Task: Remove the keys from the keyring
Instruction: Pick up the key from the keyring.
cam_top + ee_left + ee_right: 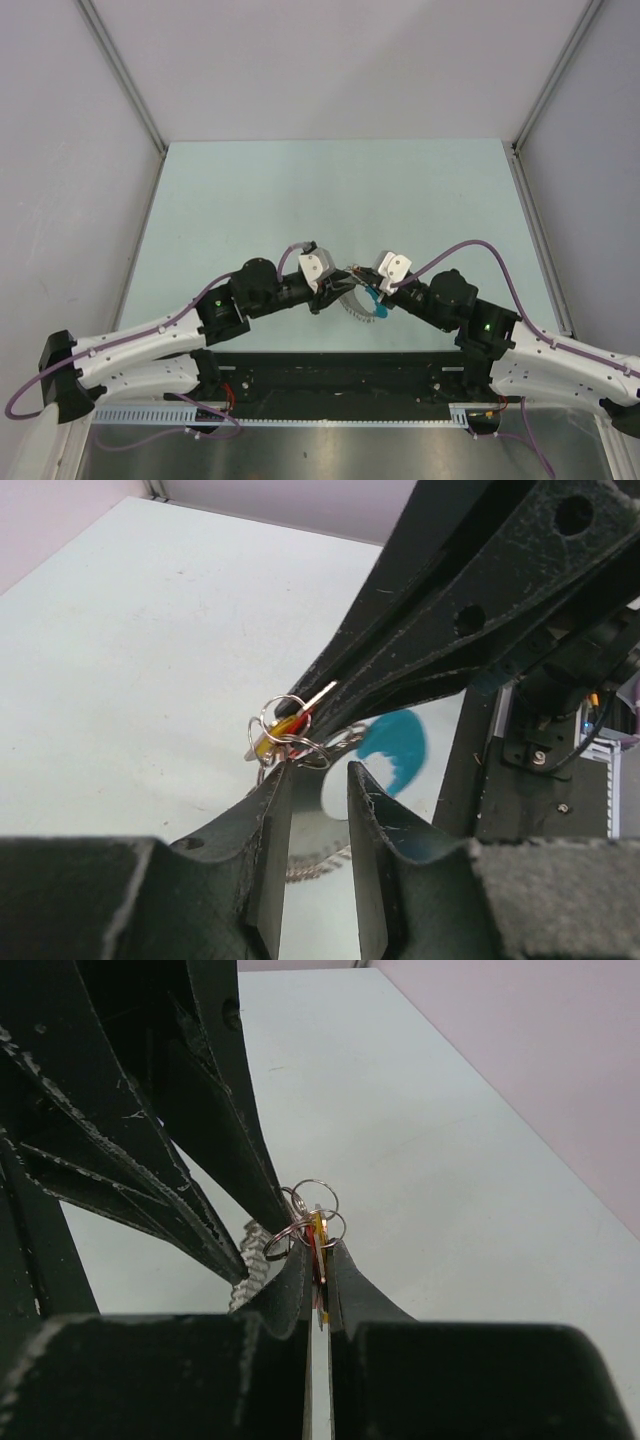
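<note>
Keyring sits between my 2 hands over the near tabletop. Right hand pinches the red key; left hand is mostly shut beside the rings. Separating underway, I judge: next, clamp 1 ring, then pull apart.

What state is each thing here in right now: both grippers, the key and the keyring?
Left gripper: mostly shut, one fingertip beside the keyring.
Right gripper: shut on the key.
Key: pinched flat, not yet off the keyring.
Keyring: dangling between the two grippers.
</note>
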`<state>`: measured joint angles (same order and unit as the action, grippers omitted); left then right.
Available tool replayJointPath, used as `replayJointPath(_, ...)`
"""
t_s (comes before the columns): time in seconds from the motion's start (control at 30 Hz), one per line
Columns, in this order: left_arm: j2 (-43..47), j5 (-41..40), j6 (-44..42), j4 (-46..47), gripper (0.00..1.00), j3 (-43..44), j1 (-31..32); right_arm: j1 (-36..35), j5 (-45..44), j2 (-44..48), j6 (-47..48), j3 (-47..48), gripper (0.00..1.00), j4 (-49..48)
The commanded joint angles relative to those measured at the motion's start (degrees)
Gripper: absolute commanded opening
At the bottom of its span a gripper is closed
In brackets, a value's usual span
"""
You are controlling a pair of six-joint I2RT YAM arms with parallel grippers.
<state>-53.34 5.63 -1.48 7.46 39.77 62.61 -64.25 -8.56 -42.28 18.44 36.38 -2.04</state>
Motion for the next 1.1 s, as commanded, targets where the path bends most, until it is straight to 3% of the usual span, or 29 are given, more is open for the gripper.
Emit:
replayJointPath(0.0,-0.18,-4.48,-0.19,3.52,0.33,-0.39,0.58,0.00,-0.14,0.36,-1.74,2.20,0.00,-5.08)
replayJointPath(0.37,1.48,-9.23,-0.28,3.70,0.31,-1.62,1.11,0.18,-3.13,-0.26,-4.72,2.29,0.00,-5.34)
replayJointPath(0.7,8.51,-6.68,-0.37,5.01,0.36,-7.60,1.11,0.62,-5.33,-1.75,-7.36,4.31,0.00,-3.14)
replayJointPath(1.07,5.71,-3.70,0.86,9.93,0.35,-7.08,1.11,0.35,-7.35,-2.63,-8.59,5.19,0.00,-2.27)
